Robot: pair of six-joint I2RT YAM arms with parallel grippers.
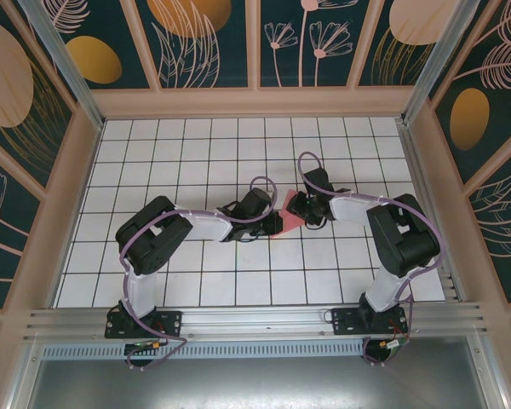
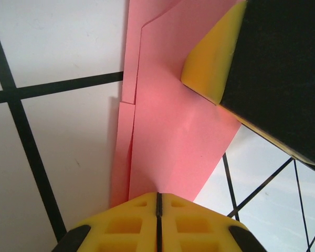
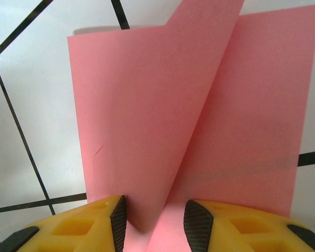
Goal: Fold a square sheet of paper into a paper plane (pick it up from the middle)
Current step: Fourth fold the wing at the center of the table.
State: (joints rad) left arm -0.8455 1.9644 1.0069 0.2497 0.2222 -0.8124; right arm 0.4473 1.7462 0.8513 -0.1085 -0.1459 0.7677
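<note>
Where the left arm lies low over the table (image 1: 196,145), a smooth white surface ruled into square tiles by thin black lines, the left gripper (image 1: 271,225) is clamped on the square sheet of paper (image 1: 290,207). In the left wrist view its two moulded yellow fingers (image 2: 126,226), ribbed with rectangular recesses, meet along a single dark seam, and the thin matte pink-red sheet comes out from that seam and runs straight ahead of the tips. The sheet is folded, not flat: several layers overlap, their straight edges stepped along its left side, and a soft crease runs lengthwise. Ahead and to the right of the left fingertips, a rounded yellow finger (image 2: 210,63) of the right gripper (image 1: 302,209), backed by black housing, rests against the paper's upper layer. In the right wrist view the paper lies low over the table, a folded flap overlapping the layer to its right along a slanting edge just ahead of the fingertips. The right jaws stand apart, their dark textured pads (image 3: 197,220) on either side of the foot of that flap, the left pad touching the paper.
</note>
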